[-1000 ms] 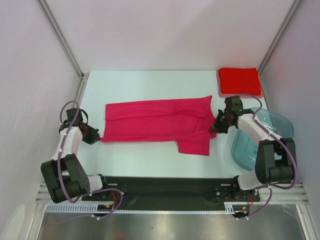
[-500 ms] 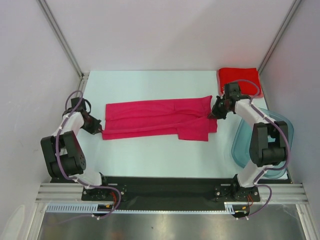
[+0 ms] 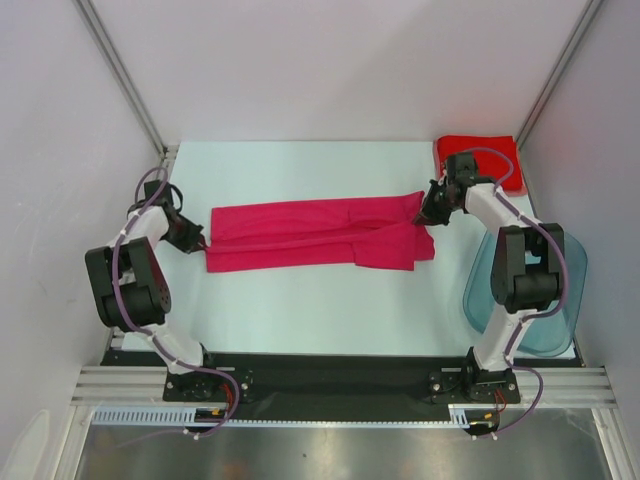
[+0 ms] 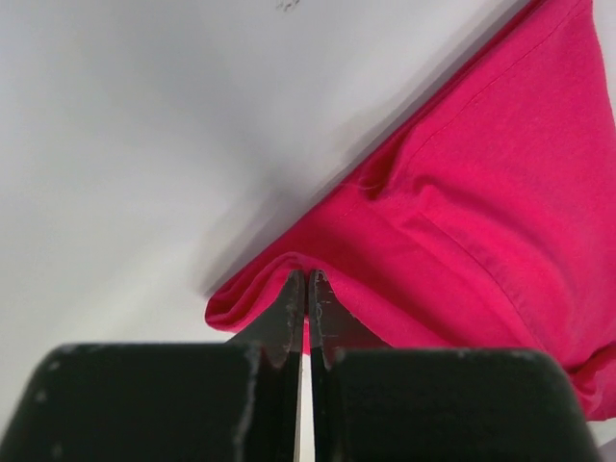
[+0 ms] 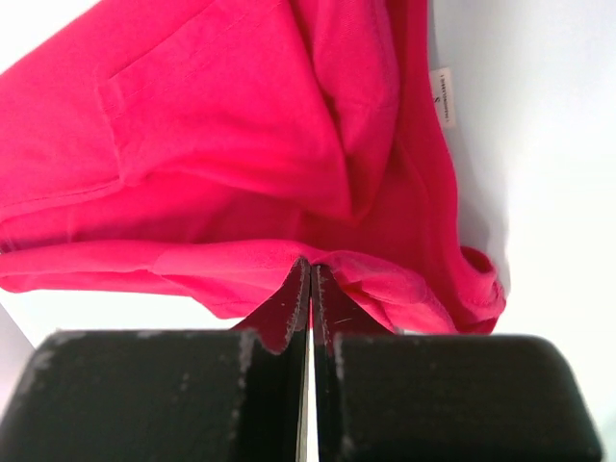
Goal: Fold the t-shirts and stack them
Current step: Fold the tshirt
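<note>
The magenta-pink t-shirt (image 3: 310,235) lies stretched sideways across the middle of the table, folded lengthwise. My left gripper (image 3: 203,243) is shut on its left edge, and the pinched fold of the pink t-shirt (image 4: 462,212) bulges around the left gripper (image 4: 307,279). At the shirt's right end my right gripper (image 3: 424,218) is shut on the cloth, where the pink t-shirt (image 5: 241,144) bunches over the right gripper (image 5: 310,268). The red t-shirt (image 3: 480,162) sits folded at the far right corner, partly behind the right arm.
A translucent blue-grey tub (image 3: 520,290) stands at the right edge, beside the right arm's base. White enclosure walls close in on both sides and at the back. A small white label (image 5: 442,97) shows on the pink shirt.
Both grippers have moved away from me, carrying the shirt's near edge toward the far edge. The hanging lower flap on the right has been drawn up, so the shirt is narrower.
</note>
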Robot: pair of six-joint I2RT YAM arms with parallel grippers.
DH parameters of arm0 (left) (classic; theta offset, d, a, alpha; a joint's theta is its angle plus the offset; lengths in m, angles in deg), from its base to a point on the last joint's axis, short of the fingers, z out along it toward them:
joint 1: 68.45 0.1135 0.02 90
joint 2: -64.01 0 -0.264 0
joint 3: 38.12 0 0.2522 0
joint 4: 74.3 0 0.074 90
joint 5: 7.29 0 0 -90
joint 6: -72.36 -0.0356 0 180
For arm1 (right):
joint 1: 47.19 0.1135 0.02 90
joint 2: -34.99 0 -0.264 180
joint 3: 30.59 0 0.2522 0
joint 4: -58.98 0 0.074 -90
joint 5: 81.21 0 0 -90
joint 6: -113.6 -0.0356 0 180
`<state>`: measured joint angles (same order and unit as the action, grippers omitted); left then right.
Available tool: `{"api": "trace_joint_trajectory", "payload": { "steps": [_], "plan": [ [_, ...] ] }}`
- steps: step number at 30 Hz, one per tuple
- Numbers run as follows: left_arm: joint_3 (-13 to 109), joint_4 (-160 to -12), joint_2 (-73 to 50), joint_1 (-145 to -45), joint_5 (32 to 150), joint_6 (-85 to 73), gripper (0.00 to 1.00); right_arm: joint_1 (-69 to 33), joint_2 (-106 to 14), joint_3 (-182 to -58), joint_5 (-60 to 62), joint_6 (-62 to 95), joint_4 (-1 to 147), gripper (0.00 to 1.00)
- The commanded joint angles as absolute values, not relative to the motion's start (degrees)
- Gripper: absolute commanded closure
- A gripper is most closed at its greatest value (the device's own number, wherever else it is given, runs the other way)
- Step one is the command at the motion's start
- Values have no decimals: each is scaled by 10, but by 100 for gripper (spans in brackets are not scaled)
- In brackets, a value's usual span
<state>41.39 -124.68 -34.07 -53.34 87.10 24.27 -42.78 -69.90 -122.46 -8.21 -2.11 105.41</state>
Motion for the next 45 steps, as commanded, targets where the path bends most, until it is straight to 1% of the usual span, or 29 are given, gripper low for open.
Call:
{"api": "trace_joint_trajectory", "payload": {
  "steps": [1, 7, 9, 17, 18, 23, 26, 27, 28, 29, 30, 31, 32, 33, 34, 36, 40, 41, 44, 45],
  "plan": [
    [449, -1237, -360, -539, 882, 227, 98, -436, -714, -1253, -87, -8, 1054, 100],
    [471, -1236, -390, -546, 888, 224, 96, -442, -731, -1264, -93, -6, 1058, 100],
    [478, -1236, -396, -549, 890, 223, 93, -445, -732, -1263, -93, -6, 1057, 100],
    [487, -1232, -408, -550, 890, 225, 92, -450, -744, -1265, -96, -6, 1055, 100],
    [490, -1232, -410, -550, 890, 225, 90, -450, -746, -1265, -96, -6, 1054, 100],
    [505, -1244, -425, -550, 883, 222, 88, -451, -753, -1266, -98, -6, 1050, 100],
    [506, -1246, -428, -551, 879, 221, 83, -453, -758, -1271, -98, -7, 1049, 100],
    [507, -1244, -429, -550, 877, 219, 76, -452, -760, -1272, -98, -7, 1049, 100],
    [508, -1245, -426, -550, 874, 216, 72, -453, -763, -1275, -97, -7, 1051, 100],
    [507, -1242, -423, -550, 869, 211, 66, -453, -764, -1278, -92, -7, 1053, 99],
    [505, -1237, -417, -551, 866, 206, 49, -454, -765, -1288, -91, -5, 1055, 96],
    [503, -1228, -411, -550, 863, 197, 44, -453, -770, -1293, -90, -4, 1063, 91],
    [503, -1222, -398, -551, 862, 191, 42, -454, -771, -1300, -86, 0, 1067, 88],
    [502, -1217, -392, -550, 861, 179, 42, -454, -772, -1314, -84, 1, 1072, 84],
    [503, -1215, -385, -550, 859, 173, 43, -454, -774, -1322, -78, 3, 1084, 77],
    [504, -1213, -360, -551, 857, 159, 43, -453, -775, -1340, -62, 14, 1103, 73],
    [468, -1181, -288, -565, 868, 138, 41, -432, -759, -1384, 12, 53, 1168, 62],
    [447, -1179, -271, -571, 867, 139, 41, -424, -744, -1383, 42, 60, 1172, 61],
    [411, -1162, -215, -601, 885, 141, 41, -377, -722, -1374, 54, 66, 1170, 57],
    [382, -1151, -205, -611, 896, 143, 45, -360, -713, -1366, 48, 59, 1161, 57]
  ]
}}
